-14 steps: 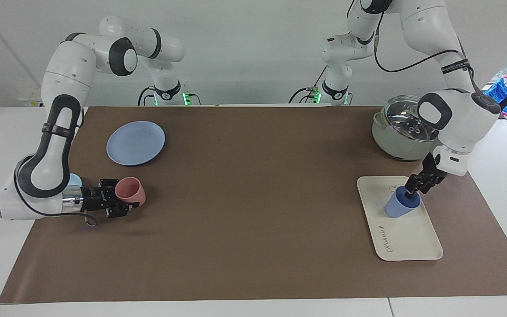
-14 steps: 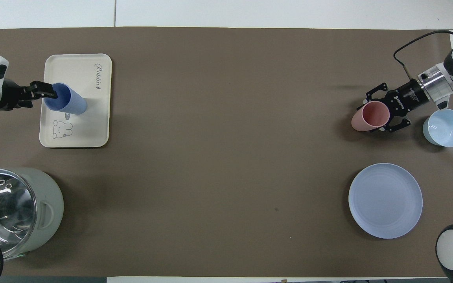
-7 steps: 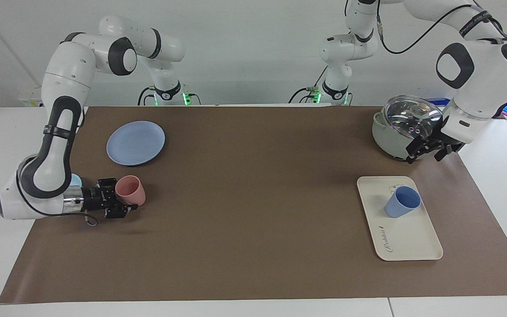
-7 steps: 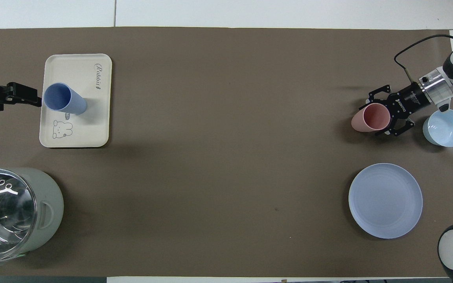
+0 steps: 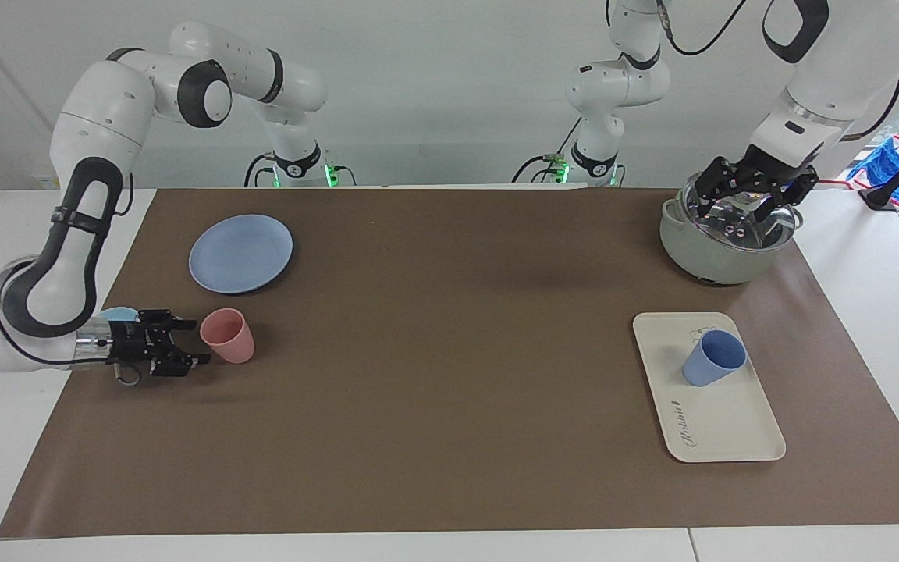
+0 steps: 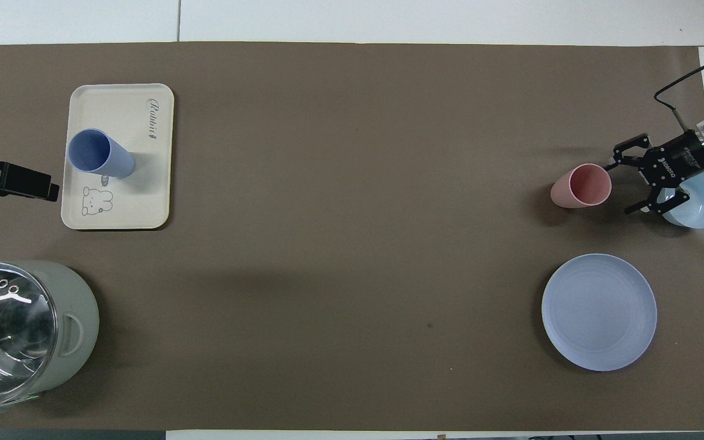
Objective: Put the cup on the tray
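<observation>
The periwinkle-blue cup (image 5: 711,359) stands on the cream tray (image 5: 723,429), free of any gripper. In the overhead view the cup (image 6: 101,154) sits mid-tray (image 6: 138,201), between the bear drawing and the "Rabbit" lettering. My left gripper (image 5: 750,195) (image 6: 7,183) is open and empty, raised in the air well clear of the cup, over the mat's edge between tray and pot. My right gripper (image 5: 176,355) is open and empty, low by the pink cup; it also shows in the overhead view (image 6: 626,181).
The pink cup (image 5: 227,336) stands upright on the mat just off the right gripper's fingertips. A light blue bowl (image 6: 697,201) lies partly under that gripper. A round blue plate (image 5: 240,254) and a grey pot with glass lid (image 5: 719,242) lie nearer the robots.
The left gripper let go of the blue cup's rim and rose away toward the pot. The right gripper released the pink cup and drew back toward the bowl; the pink cup now stands upright.
</observation>
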You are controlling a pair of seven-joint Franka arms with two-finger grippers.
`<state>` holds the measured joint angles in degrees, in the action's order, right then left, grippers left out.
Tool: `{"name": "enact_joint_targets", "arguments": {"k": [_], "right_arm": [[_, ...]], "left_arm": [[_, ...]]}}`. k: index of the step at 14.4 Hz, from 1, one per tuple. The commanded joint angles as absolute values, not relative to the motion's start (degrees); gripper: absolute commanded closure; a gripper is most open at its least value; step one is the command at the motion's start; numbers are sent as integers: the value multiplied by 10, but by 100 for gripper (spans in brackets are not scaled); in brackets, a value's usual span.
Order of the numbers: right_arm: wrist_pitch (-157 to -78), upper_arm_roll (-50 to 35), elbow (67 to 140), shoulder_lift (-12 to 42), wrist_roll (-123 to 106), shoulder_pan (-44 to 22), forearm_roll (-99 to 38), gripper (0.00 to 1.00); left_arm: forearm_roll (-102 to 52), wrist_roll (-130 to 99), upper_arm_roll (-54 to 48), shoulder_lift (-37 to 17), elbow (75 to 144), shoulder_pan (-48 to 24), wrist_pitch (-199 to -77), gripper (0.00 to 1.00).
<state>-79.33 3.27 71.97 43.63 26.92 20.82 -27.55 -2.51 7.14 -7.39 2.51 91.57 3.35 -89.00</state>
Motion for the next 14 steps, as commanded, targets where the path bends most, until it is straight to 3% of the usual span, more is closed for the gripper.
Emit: {"name": "enact_joint_targets", "arguments": {"k": [1, 5, 7, 8, 14], "right_arm": [[-782, 22, 705, 401, 242, 215, -231, 0], [-775, 19, 688, 360, 165, 204, -186, 0], [-783, 18, 688, 317, 136, 169, -145, 0], [-787, 15, 691, 242, 119, 111, -75, 0], [-766, 10, 716, 162, 111, 81, -62, 0]], "left_arm": [[-15, 74, -87, 34, 931, 37, -882, 0], [-16, 76, -85, 33, 925, 45, -874, 0], [-16, 75, -82, 35, 932, 47, -875, 0], [-15, 78, -79, 44, 946, 58, -879, 0], [-14, 87, -79, 58, 978, 63, -903, 0]]}}
